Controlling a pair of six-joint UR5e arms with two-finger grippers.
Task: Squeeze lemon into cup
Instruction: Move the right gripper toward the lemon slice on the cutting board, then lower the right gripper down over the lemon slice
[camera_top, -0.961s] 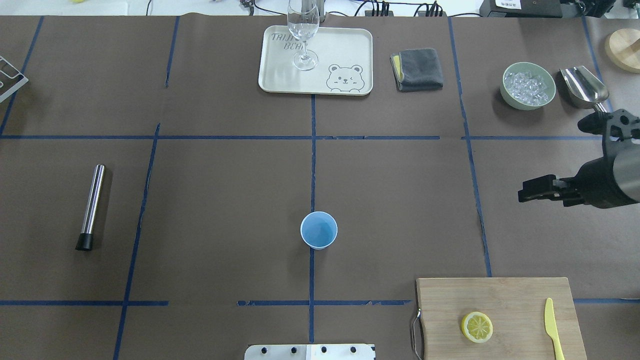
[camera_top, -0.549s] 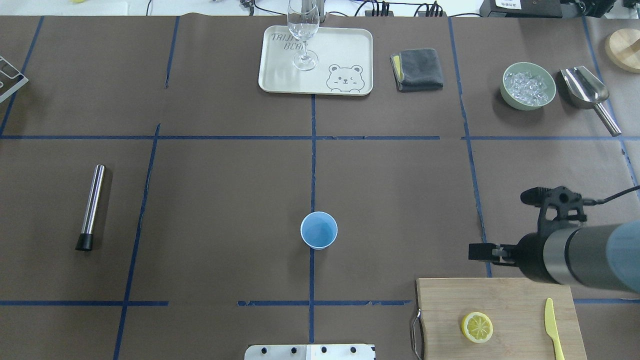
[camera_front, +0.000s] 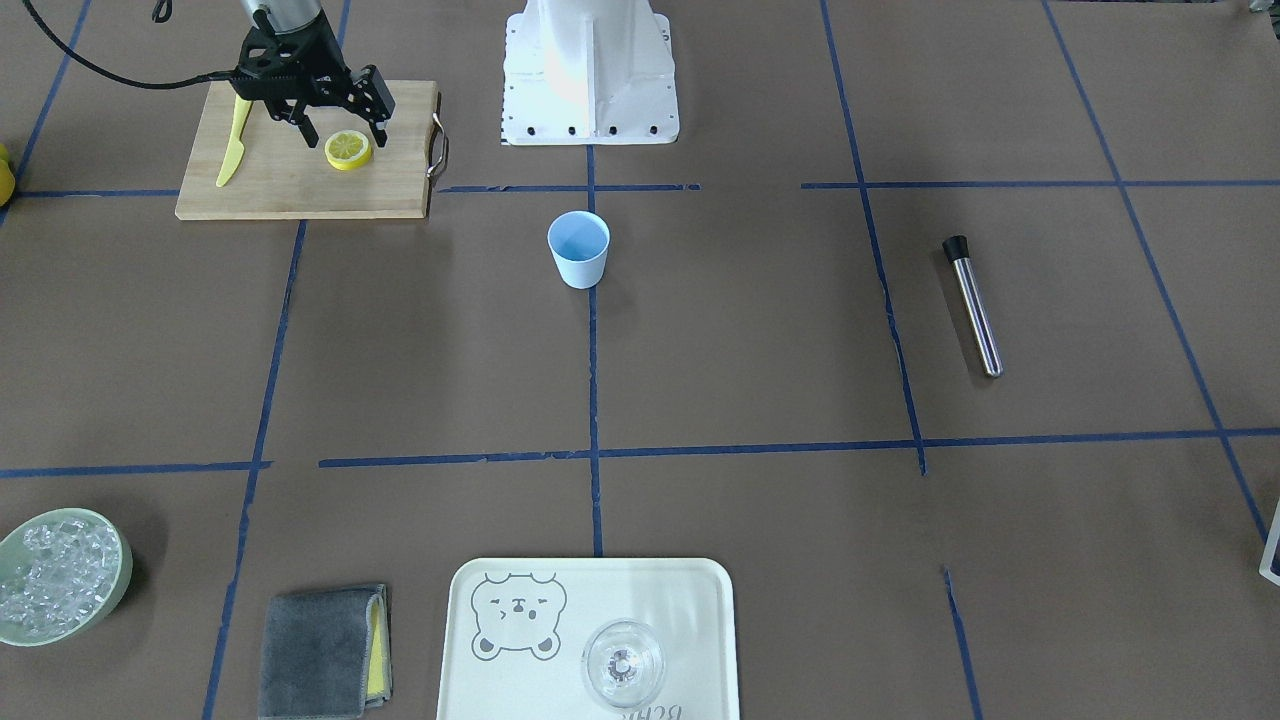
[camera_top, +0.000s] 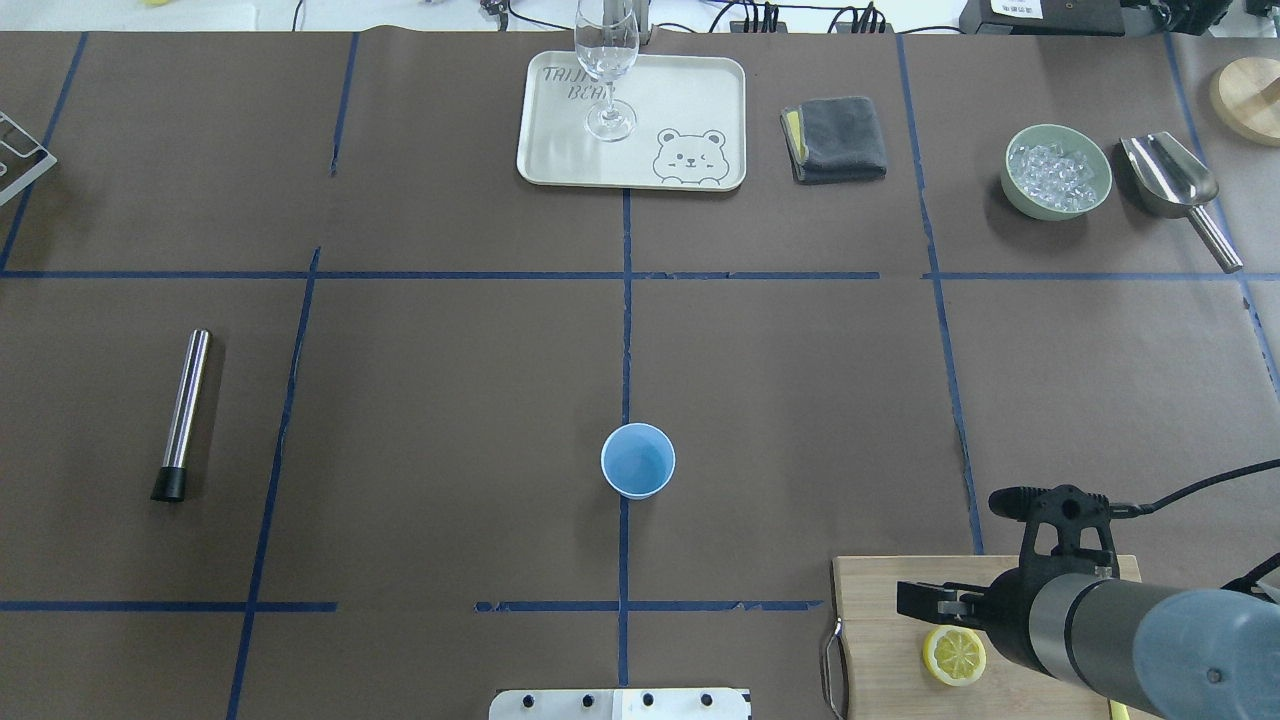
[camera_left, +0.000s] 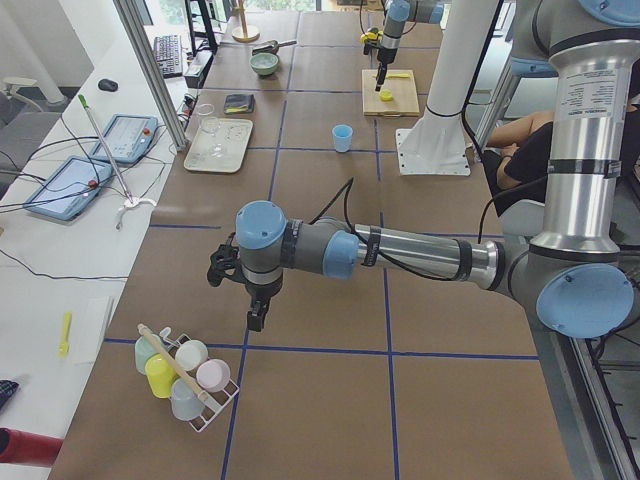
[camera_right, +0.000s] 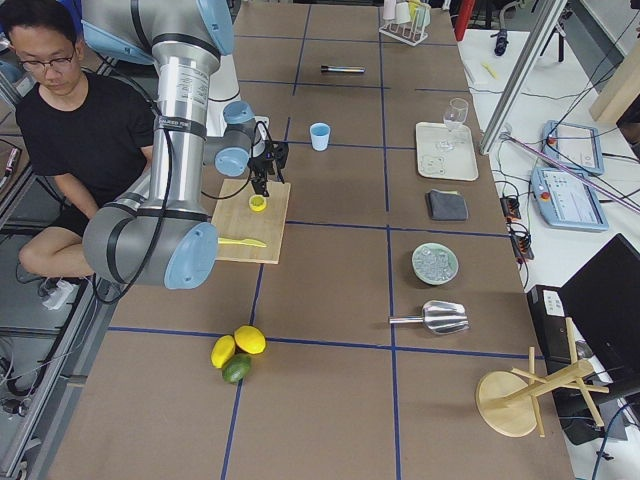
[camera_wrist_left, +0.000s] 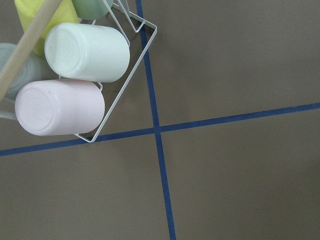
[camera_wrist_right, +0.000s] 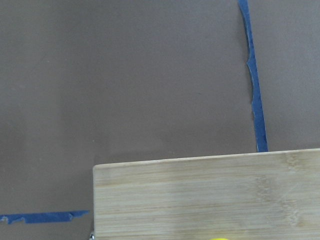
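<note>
The lemon (camera_front: 348, 150) lies cut face up on a wooden cutting board (camera_front: 300, 185), also seen in the overhead view (camera_top: 953, 655). My right gripper (camera_front: 343, 138) hangs open just above it, one finger on each side, not touching it. In the overhead view the right gripper (camera_top: 925, 600) reaches over the board's far edge. The light-blue cup (camera_top: 638, 460) stands upright and empty at the table's middle, well apart from the board. My left gripper (camera_left: 255, 312) shows only in the exterior left view, by a cup rack; it is open.
A yellow knife (camera_front: 232, 145) lies on the board beside the lemon. A tray (camera_top: 700, 100) with a clear glass (camera_top: 606, 60), a grey cloth (camera_top: 838, 138), a bowl of ice (camera_top: 1057, 170) and a metal scoop (camera_top: 1170, 180) line the far side. A steel muddler (camera_top: 185, 412) lies left.
My right arm has swung from the table's right side back to the near cutting board, and its open gripper now hangs over the lemon. The cup and the lemon have not moved.
</note>
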